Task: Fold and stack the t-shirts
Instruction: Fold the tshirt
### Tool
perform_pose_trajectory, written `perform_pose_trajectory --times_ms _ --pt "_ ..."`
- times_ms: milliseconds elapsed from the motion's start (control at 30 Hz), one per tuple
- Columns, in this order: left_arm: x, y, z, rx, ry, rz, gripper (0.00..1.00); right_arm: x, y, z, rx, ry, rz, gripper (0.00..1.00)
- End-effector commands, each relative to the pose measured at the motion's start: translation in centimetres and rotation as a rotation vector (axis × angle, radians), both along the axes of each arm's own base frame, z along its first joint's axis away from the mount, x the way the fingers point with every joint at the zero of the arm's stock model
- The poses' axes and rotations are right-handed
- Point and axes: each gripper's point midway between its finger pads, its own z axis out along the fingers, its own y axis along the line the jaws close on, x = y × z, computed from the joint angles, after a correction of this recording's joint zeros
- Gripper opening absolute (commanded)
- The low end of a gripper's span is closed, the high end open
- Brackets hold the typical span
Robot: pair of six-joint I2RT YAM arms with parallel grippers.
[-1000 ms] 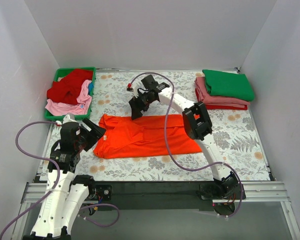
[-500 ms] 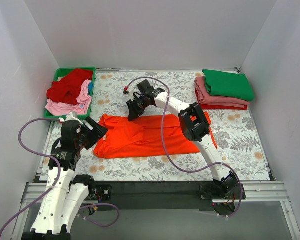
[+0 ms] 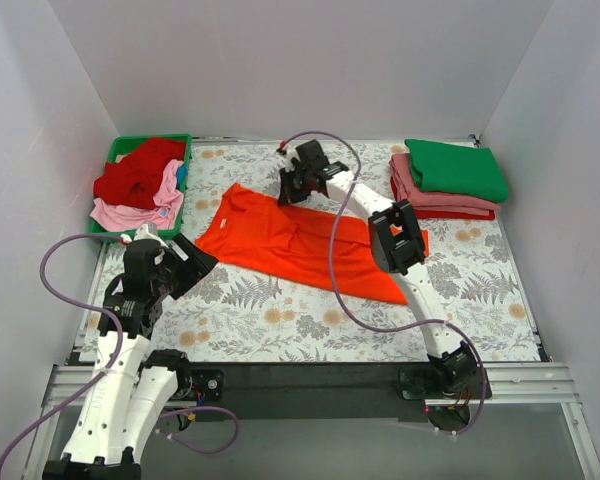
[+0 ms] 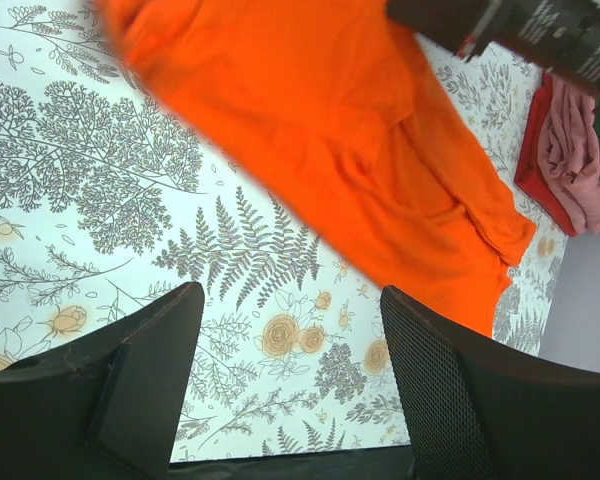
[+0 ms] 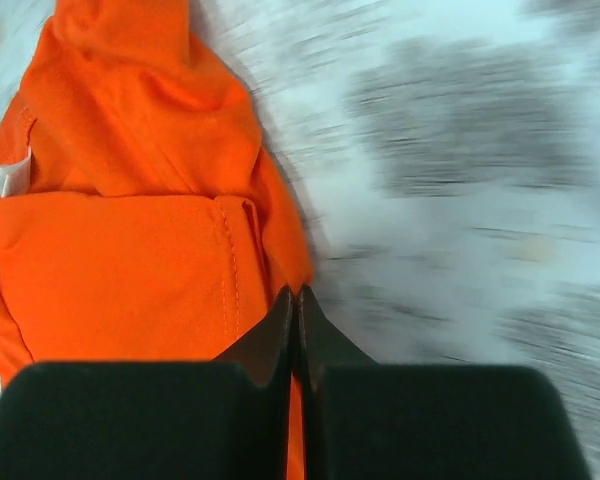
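Where the right claw (image 5: 296, 292) meets the orange t-shirt (image 3: 290, 240), its two dark fingers are pressed tip against tip. The shirt's stitched edge runs straight into that pinch. How much cloth sits between the tips is hidden by the fingers themselves. Just left of this claw a small white label (image 5: 10, 175) shows on the shirt. To its right the table (image 3: 280, 320) is smeared by blur and its pattern is unreadable.

From above, this claw is only a dark lump under its cable. The shirt spreads from it toward the arm bases, and the right arm covers part of the shirt's right end.

The left claw (image 4: 290, 300) stands with its jaws wide apart and nothing between them but bare floral table. The orange shirt lies ahead of it, not touching. In the left wrist view the shirt's top is cut by the frame edge and its left border is blurred.

Well to the right of the right claw sits a folded pile. A green t-shirt (image 3: 458, 168) lies on top, with dusty pink (image 3: 420, 192) and red (image 3: 460, 213) layers beneath. The number of layers cannot be told.

Ahead of the left claw, a green tray (image 3: 150, 141) holds a crumpled red t-shirt (image 3: 135, 175) and a light pink t-shirt (image 3: 130, 215). A blue scrap beside them is too small to identify.
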Motion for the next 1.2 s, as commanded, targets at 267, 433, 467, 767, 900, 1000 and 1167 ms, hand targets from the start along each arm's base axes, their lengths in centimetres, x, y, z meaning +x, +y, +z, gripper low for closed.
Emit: perform_pose_trajectory --times_ms 267,433,467,767,900,1000,1167 --pt "1.0 -2.3 -1.3 -0.094 0.030 -0.093 0.70 11.1 -11.0 9.8 0.095 -0.273 -0.181 0.69" --pt "2.5 -3.6 -3.3 -0.151 0.058 -0.136 0.69 4.0 -12.6 16.0 0.092 -0.445 0.169 0.85" --pt "3.3 -3.7 -3.9 -0.157 0.073 -0.131 0.68 1.5 -13.8 16.5 0.047 -0.488 0.254 0.86" --pt "7.1 -4.7 -3.8 -0.160 0.086 -0.139 0.65 -15.4 -23.2 7.3 -0.352 -0.350 0.488 0.78" --pt "6.7 -4.9 -2.5 -0.155 0.030 -0.175 0.66 -18.8 -27.2 3.6 -0.530 -0.342 0.404 0.77" --pt "5.7 -5.1 -2.0 -0.171 0.008 -0.190 0.65 -20.6 -28.5 1.9 -0.584 -0.333 0.390 0.74" --pt "4.0 -5.1 -2.0 -0.188 0.002 -0.189 0.66 -23.5 -29.1 -0.8 -0.646 -0.293 0.419 0.71"
